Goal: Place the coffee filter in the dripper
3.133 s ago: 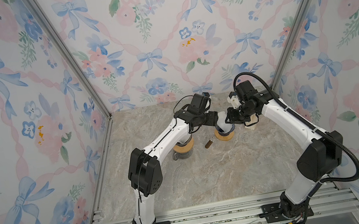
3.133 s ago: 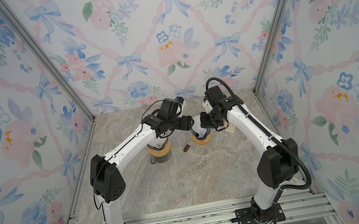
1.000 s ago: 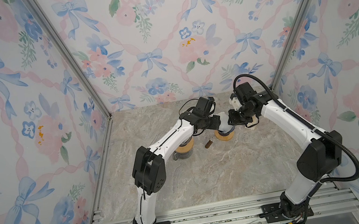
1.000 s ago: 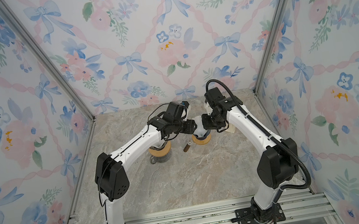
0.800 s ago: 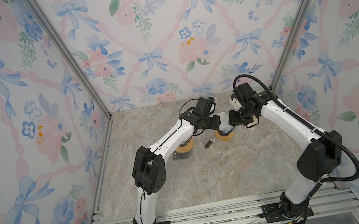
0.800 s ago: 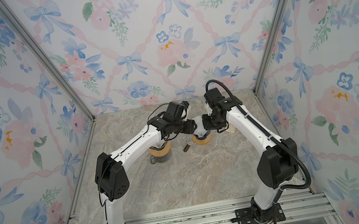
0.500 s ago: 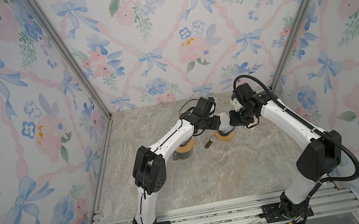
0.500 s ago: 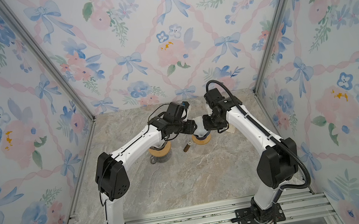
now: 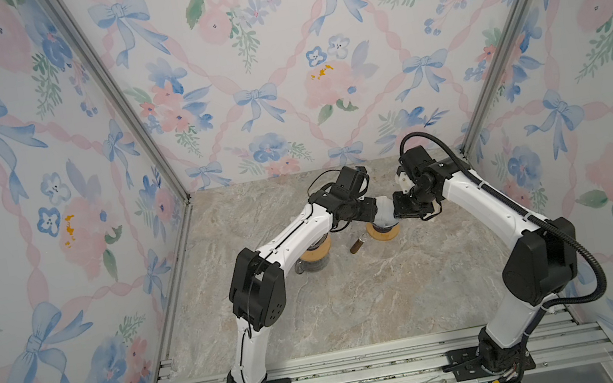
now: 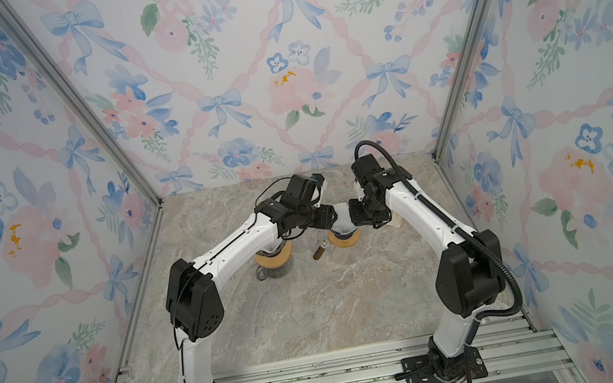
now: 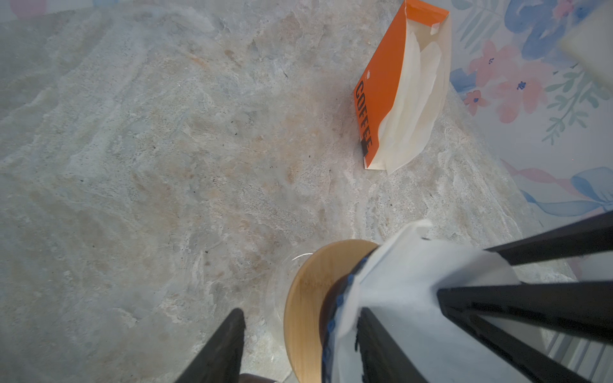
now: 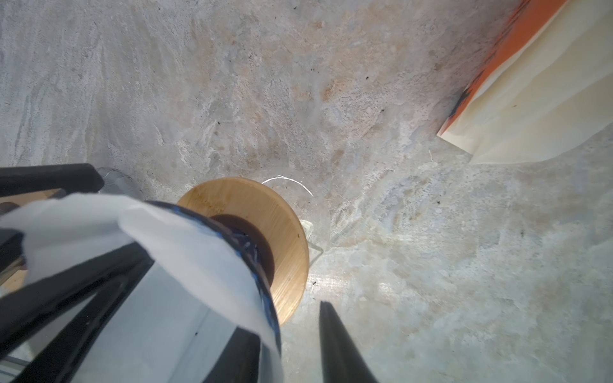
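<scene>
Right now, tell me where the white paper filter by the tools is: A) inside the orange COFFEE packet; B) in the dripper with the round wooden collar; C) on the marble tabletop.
B: the white paper filter drapes over the dripper with the round wooden collar, apart from the orange packet.

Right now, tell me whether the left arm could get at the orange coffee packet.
Probably not. The orange coffee packet lies beyond the dripper, and in a top view it seems tucked under the right arm, with the right gripper facing the left gripper at the coffee filter.
</scene>
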Available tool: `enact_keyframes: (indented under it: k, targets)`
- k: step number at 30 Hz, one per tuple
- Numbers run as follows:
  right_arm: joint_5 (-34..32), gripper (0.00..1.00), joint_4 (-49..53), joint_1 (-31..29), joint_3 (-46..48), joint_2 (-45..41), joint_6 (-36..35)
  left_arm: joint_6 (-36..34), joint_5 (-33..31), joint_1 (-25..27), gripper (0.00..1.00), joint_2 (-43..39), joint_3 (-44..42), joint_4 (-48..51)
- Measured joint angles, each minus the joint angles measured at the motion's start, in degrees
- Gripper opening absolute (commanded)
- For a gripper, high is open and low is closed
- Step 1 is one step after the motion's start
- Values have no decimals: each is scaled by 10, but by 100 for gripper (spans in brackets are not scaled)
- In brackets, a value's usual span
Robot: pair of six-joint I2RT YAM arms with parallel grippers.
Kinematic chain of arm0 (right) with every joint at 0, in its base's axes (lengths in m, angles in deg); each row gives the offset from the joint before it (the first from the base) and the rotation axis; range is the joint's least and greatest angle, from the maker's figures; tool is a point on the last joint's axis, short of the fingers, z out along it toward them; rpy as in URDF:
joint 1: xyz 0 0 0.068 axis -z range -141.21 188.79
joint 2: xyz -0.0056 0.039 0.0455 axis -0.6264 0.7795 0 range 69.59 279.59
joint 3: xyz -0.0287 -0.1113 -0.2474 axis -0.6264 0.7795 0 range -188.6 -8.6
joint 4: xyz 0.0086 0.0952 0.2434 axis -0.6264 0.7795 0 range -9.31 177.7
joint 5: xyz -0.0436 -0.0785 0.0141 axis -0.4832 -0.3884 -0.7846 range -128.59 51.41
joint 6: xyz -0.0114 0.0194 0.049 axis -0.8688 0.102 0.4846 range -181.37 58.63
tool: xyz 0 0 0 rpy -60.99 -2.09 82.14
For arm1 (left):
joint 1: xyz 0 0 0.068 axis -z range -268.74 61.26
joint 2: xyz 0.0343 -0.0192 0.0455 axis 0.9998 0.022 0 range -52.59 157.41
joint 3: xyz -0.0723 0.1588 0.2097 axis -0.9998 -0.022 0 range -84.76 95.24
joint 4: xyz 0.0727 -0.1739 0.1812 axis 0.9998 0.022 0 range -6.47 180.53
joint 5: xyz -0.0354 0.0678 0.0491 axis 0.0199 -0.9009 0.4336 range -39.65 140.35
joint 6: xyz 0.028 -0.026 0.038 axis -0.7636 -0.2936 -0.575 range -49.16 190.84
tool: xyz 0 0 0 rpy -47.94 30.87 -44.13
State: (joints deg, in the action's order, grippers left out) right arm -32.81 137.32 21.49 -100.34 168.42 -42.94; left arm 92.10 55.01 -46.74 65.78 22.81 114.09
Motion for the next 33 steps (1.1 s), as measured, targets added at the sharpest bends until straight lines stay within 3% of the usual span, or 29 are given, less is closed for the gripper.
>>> enact_keyframes:
  k: [26, 33]
  targets:
    - [30, 32, -14, 4, 2, 32, -3, 0, -2, -5, 55, 10, 0, 0]
    - [54, 37, -26, 4, 3, 26, -9, 0, -2, -5, 56, 10, 0, 0]
